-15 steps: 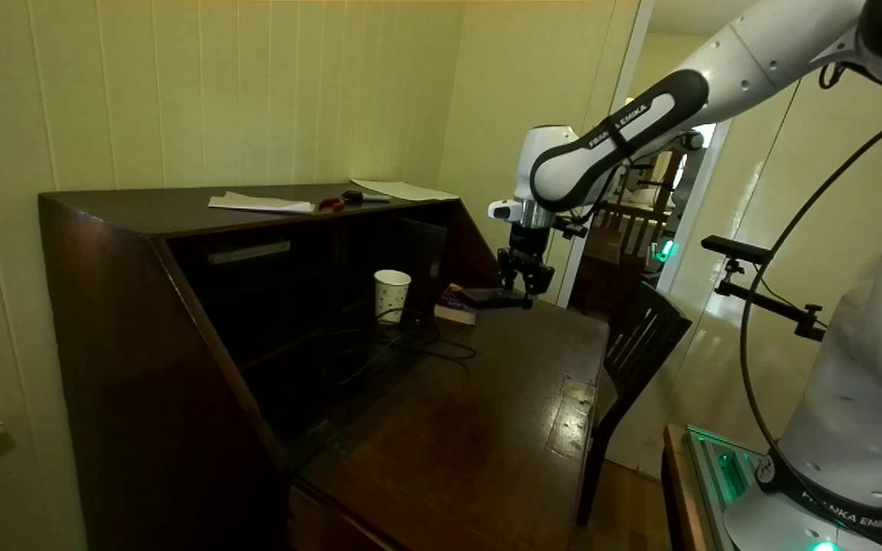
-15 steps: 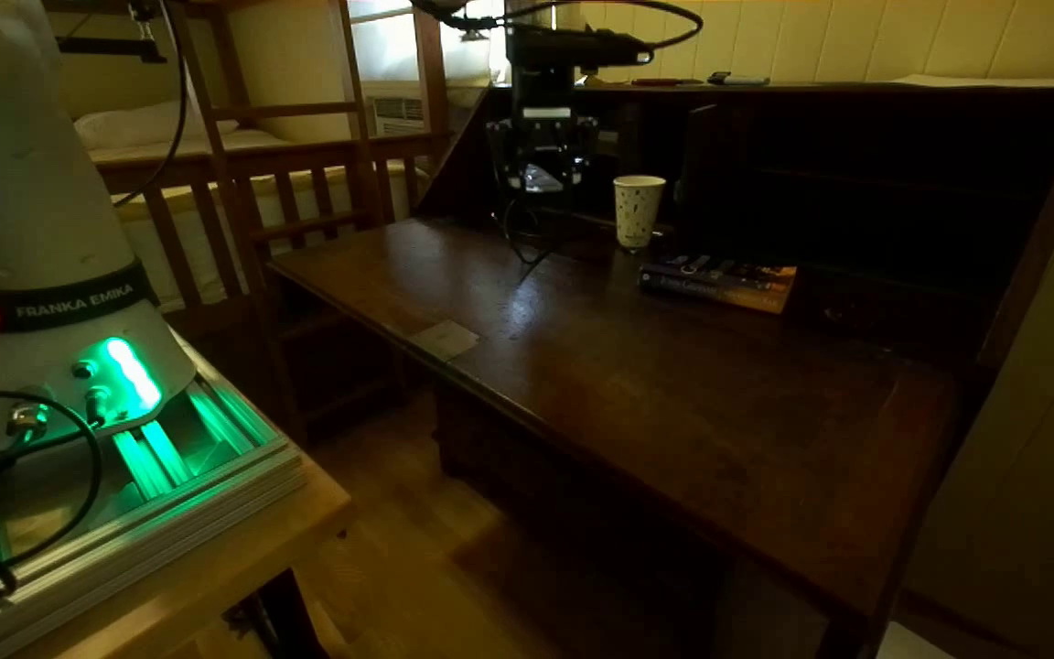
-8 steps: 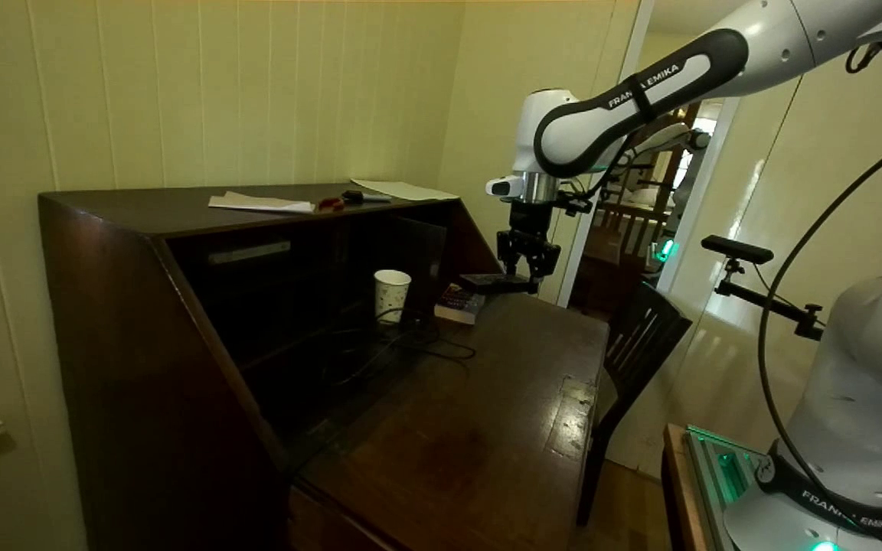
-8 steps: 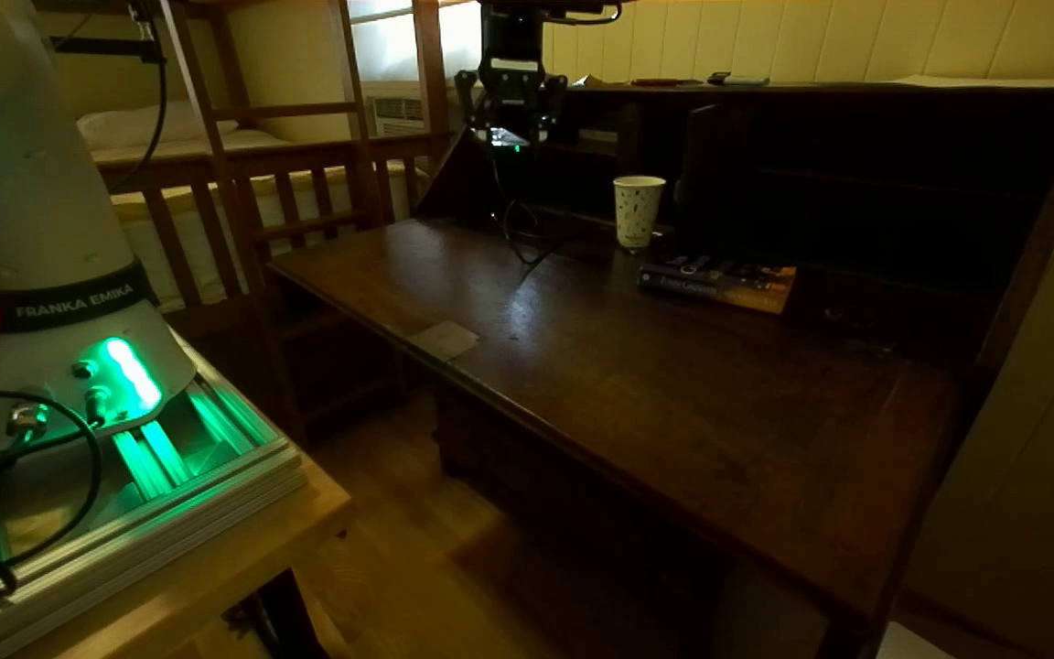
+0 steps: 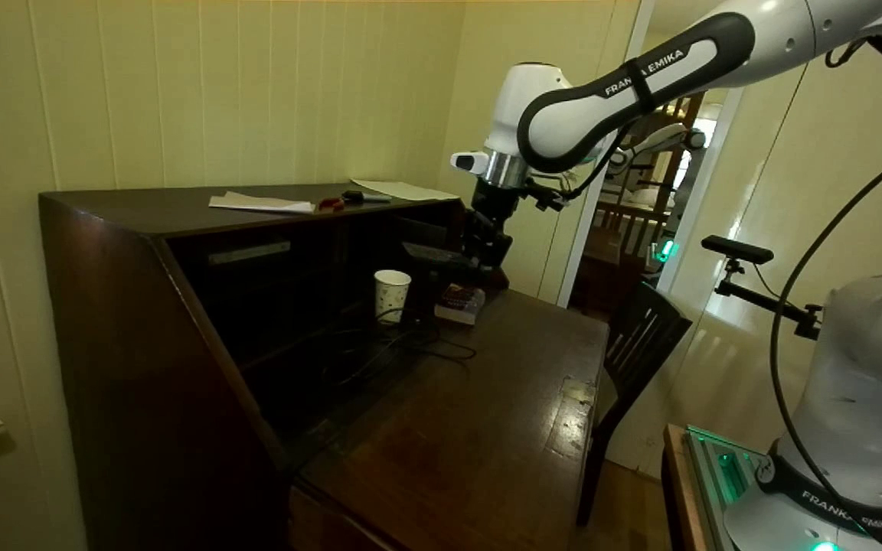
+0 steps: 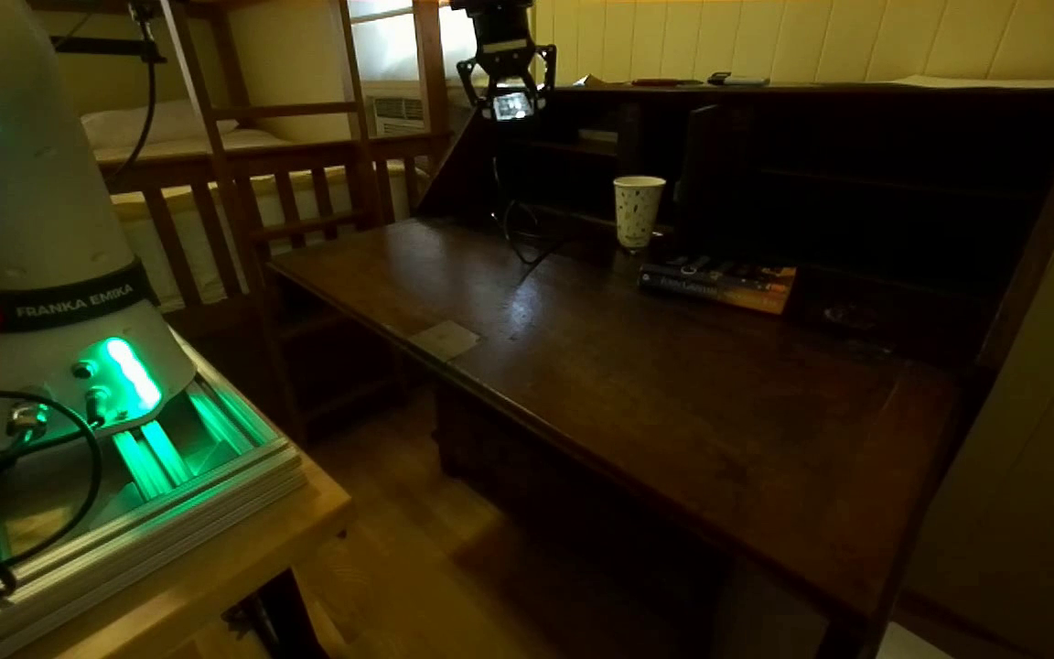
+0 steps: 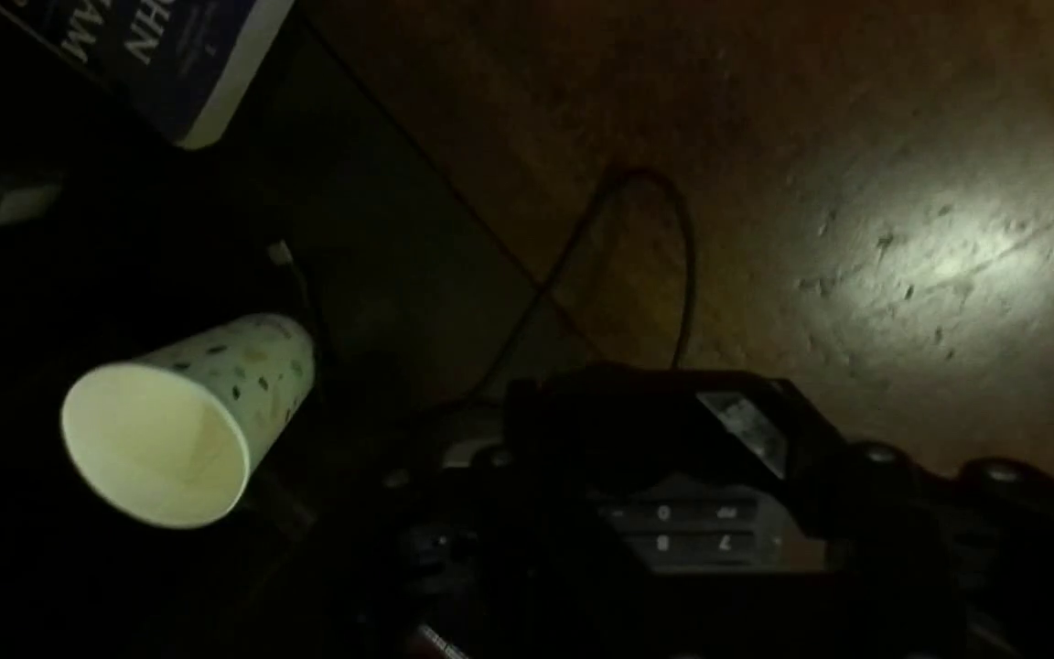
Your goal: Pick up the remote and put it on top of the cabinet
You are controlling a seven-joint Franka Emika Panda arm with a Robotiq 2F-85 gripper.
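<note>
The remote (image 5: 435, 255) is dark and flat, held by my gripper (image 5: 487, 262) above the desk leaf. It sticks out from the fingers toward the cabinet and sits slightly tilted. In an exterior view only its shiny end (image 6: 513, 106) shows between the fingers. In the wrist view its number keys (image 7: 692, 529) show between the dark fingers, shut on it. The cabinet (image 5: 135, 210) is large and dark brown, with a flat top and its leaf folded down. The remote is lower than the cabinet's top, in front of its open shelves.
A white cup (image 5: 392, 297) stands on the desk leaf, with a book (image 5: 458, 304) and a loose black cable (image 5: 441, 353) near it. Papers (image 5: 261, 203) and small dark items (image 5: 364, 197) lie on the cabinet top. A dark chair (image 5: 644, 337) stands beside the leaf.
My gripper has risen from near the desk leaf with the remote in it. It has since moved toward the cabinet and tilted. The cup and book have not moved.
</note>
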